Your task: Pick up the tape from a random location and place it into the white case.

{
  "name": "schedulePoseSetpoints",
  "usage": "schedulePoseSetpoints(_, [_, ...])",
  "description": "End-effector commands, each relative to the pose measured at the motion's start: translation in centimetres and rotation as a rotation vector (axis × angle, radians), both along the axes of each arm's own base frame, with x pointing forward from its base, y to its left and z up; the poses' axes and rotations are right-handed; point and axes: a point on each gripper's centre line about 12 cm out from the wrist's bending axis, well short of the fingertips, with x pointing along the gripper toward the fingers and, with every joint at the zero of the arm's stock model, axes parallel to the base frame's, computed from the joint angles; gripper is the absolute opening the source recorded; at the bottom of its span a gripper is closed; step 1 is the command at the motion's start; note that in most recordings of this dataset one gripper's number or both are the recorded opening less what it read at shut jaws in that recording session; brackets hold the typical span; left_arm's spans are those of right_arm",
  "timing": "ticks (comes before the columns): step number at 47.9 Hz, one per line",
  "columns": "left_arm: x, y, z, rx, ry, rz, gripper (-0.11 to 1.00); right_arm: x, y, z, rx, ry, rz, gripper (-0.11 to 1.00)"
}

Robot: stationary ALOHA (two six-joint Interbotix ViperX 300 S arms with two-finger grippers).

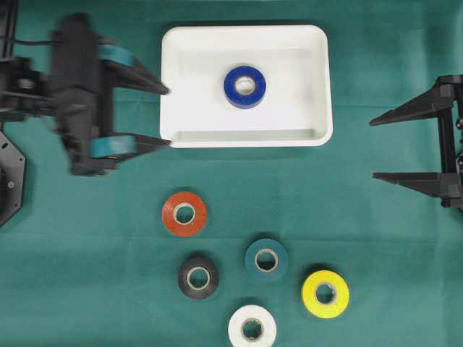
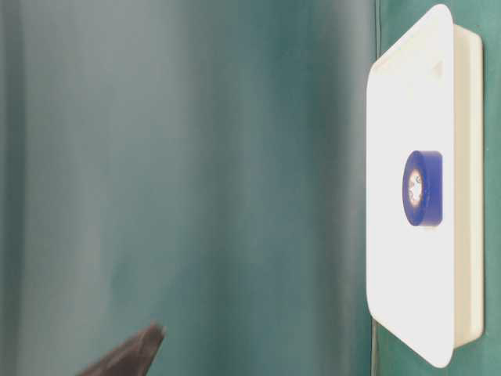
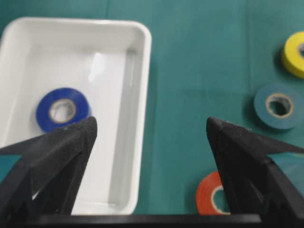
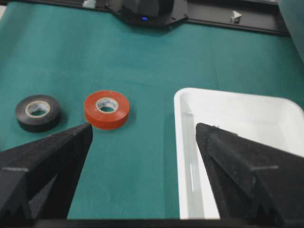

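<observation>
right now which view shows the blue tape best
Overhead: the blue tape lies flat, whole, in the white case. The table-level view shows it sideways, the left wrist view partly behind a finger; the right wrist view misses it.

A green cloth [image 1: 376,275] covers the whole table, smooth and evenly lit, with faint creases toward the upper right of the overhead view. A black rail [image 4: 247,21] runs along the top of the right wrist view.

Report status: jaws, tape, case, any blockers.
Left gripper and right gripper: jaws open, empty. Blue tape lies flat in the white case. Five rolls on the cloth: orange tape nearest the left gripper. Nothing blocking.
</observation>
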Motion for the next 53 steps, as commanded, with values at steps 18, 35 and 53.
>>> schedulePoseSetpoints(18, [-6.9, -0.7, -0.9, 0.018, -0.155, 0.0, 0.96, 0.2, 0.0, 0.9, 0.001, -0.017, -0.002, 0.89])
schedulePoseSetpoints(35, [-9.4, -1.0, -6.4, 0.022, -0.211, 0.0, 0.95, 0.1, 0.0, 0.0, 0.003, 0.011, -0.002, 0.89])
schedulePoseSetpoints(53, [-9.9, -1.1, -8.4, 0.012, -0.221, 0.001, 0.95, 0.3, 0.0, -0.8, 0.003, 0.04, -0.001, 0.89])
